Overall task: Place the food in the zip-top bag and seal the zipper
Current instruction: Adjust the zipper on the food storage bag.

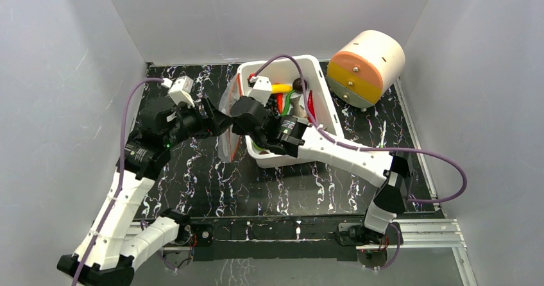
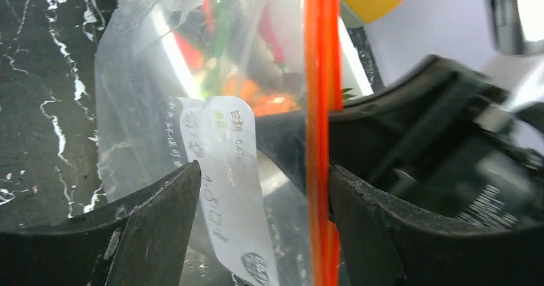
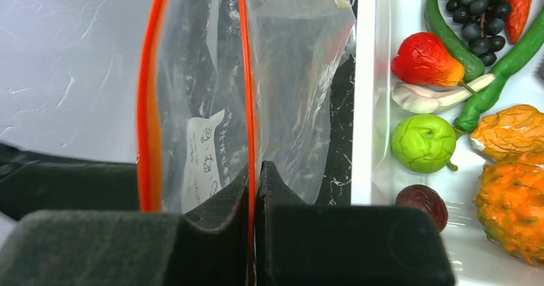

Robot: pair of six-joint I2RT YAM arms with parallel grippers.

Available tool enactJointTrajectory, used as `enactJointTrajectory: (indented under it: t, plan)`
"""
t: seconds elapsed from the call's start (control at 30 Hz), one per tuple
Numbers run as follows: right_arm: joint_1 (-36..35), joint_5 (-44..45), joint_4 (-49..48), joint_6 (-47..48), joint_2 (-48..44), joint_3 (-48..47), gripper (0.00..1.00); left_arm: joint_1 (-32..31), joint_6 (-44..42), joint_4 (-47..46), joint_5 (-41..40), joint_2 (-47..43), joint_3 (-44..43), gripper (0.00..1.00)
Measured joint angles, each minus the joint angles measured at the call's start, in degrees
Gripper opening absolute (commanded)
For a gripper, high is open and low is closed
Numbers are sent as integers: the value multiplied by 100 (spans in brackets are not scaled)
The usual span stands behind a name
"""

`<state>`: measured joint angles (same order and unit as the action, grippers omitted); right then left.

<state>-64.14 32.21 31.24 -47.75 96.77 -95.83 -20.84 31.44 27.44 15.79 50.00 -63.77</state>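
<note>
Two arms meet at frame centre in the top view, holding the zip-top bag (image 1: pixel 226 129) upright over the worktop (image 1: pixel 192 177). It sits just left of the white bin (image 1: pixel 321 87), where the food (image 1: pixel 282 88) lies.

Left wrist view: the left jaws stand open, straddling the zipper (image 2: pixel 321 106). I should close on one lip only, then draw the mouth apart gently.

Right wrist view: the right jaws are closed, pinching the right-hand orange strip at lower centre. The bag is clear and floppy, carries a white label (image 3: pixel 205 164), and looks empty.

Top camera looks down from behind; both wrist cameras closely face the zip-top bag (image 3: pixel 199 61).
</note>
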Motion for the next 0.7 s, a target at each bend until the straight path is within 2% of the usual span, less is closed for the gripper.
enactJointTrajectory:
  t: [0.1, 0.17, 0.23, 0.3, 0.33, 0.37, 0.47, 0.7]
  plan:
    - [-48, 20, -33, 2, 37, -66, 0, 0, -221, -2, -188, 142, 133, 69]
    - [-74, 59, -125, 55, 35, -24, 0, 7, -376, 7, -299, 188, 234, 61]
    - [-74, 46, -413, 63, 9, 190, 0, 9, -527, 9, -402, 223, 245, 46]
    - [-83, 50, -560, 59, -7, 437, 0, 7, -697, 125, -535, 260, 236, 22]
    - [-90, 63, -586, 46, -7, 533, 0, 4, -780, 219, -619, 286, 216, 13]
    - [-98, 83, -586, 39, -7, 603, 0, 4, -859, 352, -717, 323, 157, 9]
    - [-107, 245, -614, -24, -44, 883, 0, 4, -1038, 691, -1016, 422, -162, 0]
    - [2, 557, -385, -468, -306, 1626, 0, 2, -1401, 1244, -1829, 380, -1005, 0]
